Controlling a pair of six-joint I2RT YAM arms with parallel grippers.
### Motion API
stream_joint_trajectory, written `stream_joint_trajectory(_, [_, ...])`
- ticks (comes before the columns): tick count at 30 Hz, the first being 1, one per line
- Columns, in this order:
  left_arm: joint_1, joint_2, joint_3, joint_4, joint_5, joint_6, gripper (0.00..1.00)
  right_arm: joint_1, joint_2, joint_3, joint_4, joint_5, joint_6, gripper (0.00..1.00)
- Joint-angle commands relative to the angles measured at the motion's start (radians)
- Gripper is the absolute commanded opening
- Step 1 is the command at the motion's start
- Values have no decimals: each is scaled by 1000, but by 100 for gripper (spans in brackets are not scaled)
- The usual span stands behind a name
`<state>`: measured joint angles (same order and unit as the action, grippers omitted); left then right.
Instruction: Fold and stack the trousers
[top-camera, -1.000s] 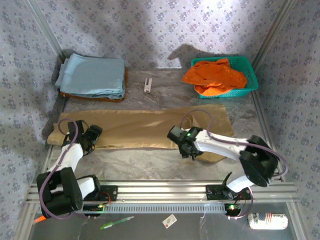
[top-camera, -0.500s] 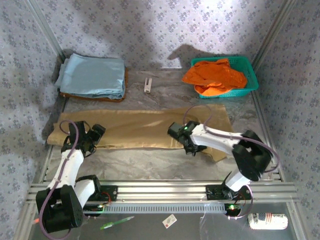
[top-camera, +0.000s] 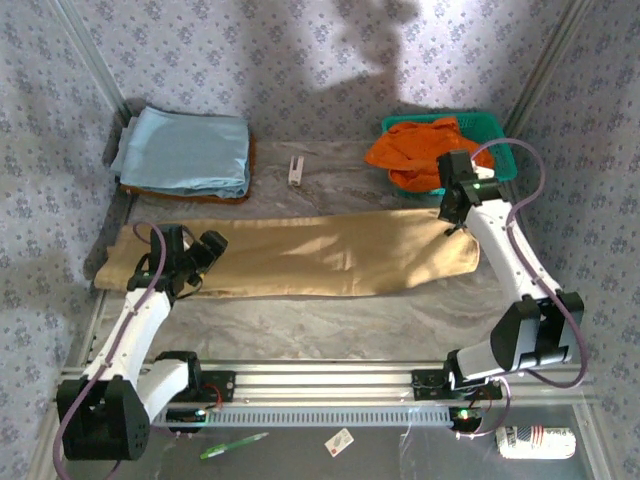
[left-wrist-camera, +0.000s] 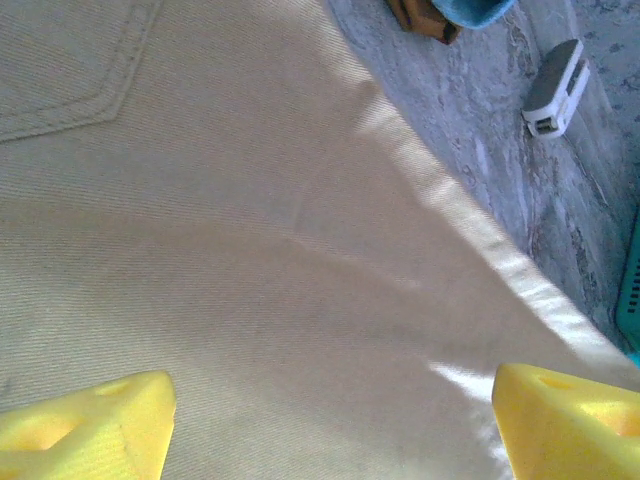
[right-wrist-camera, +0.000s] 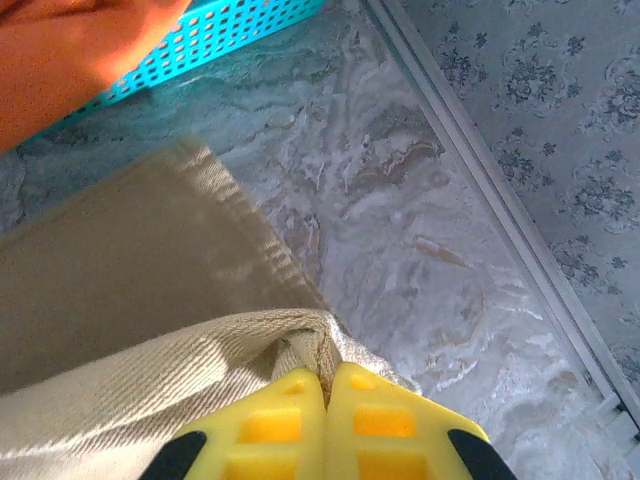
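Clamping the trousers' hem between right fingers beside the basket, left fingers spread over the cloth, bare surface nearside.

Strong light falls on the back wall in the overhead view, broken by a dark shadow at upper centre; the frame's left side is dimmer. A pale streak crosses the trousers. In the left wrist view a nearly washed-out band runs diagonally toward lower right, and the left end effector shows soft, blurred yellow fingers. The right wrist view is bright, the cloth weave sharp.
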<state>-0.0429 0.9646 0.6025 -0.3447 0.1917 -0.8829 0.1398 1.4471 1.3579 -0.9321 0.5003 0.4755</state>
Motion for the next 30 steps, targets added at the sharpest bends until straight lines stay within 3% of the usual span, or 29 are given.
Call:
stream_joint_trajectory(1, [-18,2,43,-36,-24,-7,82,-37,61,65,69,-81,-76,0])
stream_joint_trajectory(18, [-51,27,85,-52,-73,-8,82,-143,381,242,76,-183,-89,0])
stream_joint_trajectory(19, [-52,28,85,-53,-75,-9,82,-145,397,248,78,-181,-83,7])
stream_joint_trajectory(21, [-58,30,80,-52,-75,-7,83,-149,422,270,64,-188,-74,38])
stream_joint_trajectory(22, [-60,32,80,-56,-74,-6,83,-148,422,274,52,-185,-68,44])
stream_joint_trajectory(26, [-82,37,86,-56,-73,2,86,-136,319,221,57,-160,-43,64])
stream_joint_trajectory(30, [-131,62,89,-28,-87,-11,86,-137,176,107,55,-145,7,69])
